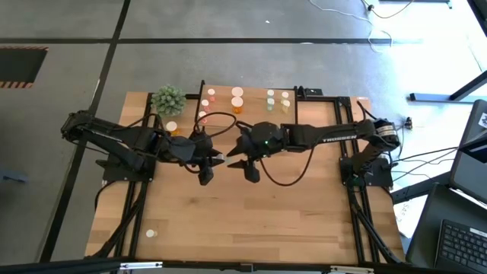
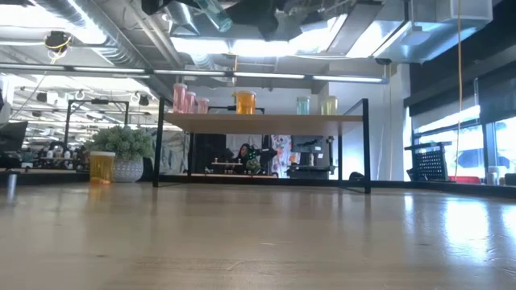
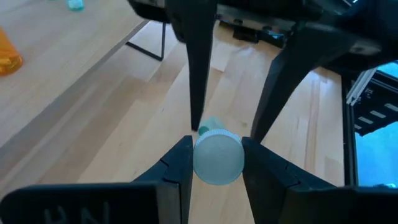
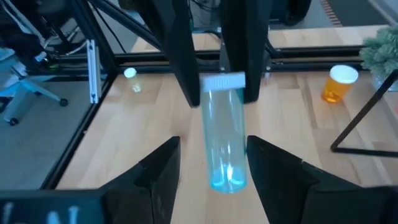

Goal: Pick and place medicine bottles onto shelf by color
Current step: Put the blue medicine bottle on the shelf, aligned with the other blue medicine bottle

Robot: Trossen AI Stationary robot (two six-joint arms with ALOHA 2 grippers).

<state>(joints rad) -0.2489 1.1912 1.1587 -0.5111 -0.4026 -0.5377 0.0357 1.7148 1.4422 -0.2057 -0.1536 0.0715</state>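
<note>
High above the table's middle, my left gripper (image 3: 217, 155) is shut on a pale green medicine bottle (image 4: 224, 137) with a white cap. My right gripper (image 4: 214, 155) faces it, open, its fingers on either side of the bottle's bottom end; I cannot tell if they touch it. The shelf (image 2: 266, 121) stands at the far edge on black legs. It carries pink (image 2: 185, 98), orange (image 2: 244, 101) and pale green (image 2: 303, 105) bottles, all upright. Another orange bottle (image 1: 172, 128) stands on the table. My left gripper pinches the bottle's cap end (image 3: 217, 155) between its two fingers (image 4: 186, 68). The fingers come from the table's left, slanting a little down, and lie along the bottle. The bottle sticks out past them toward my right gripper, lifted clear of the table.
A spiky green potted plant (image 1: 167, 99) stands at the shelf's left end, beside the orange bottle. A small pale bottle (image 1: 151, 233) stands near the table's front left corner. Cables hang from both arms. The near half of the tabletop (image 1: 251, 221) is bare wood.
</note>
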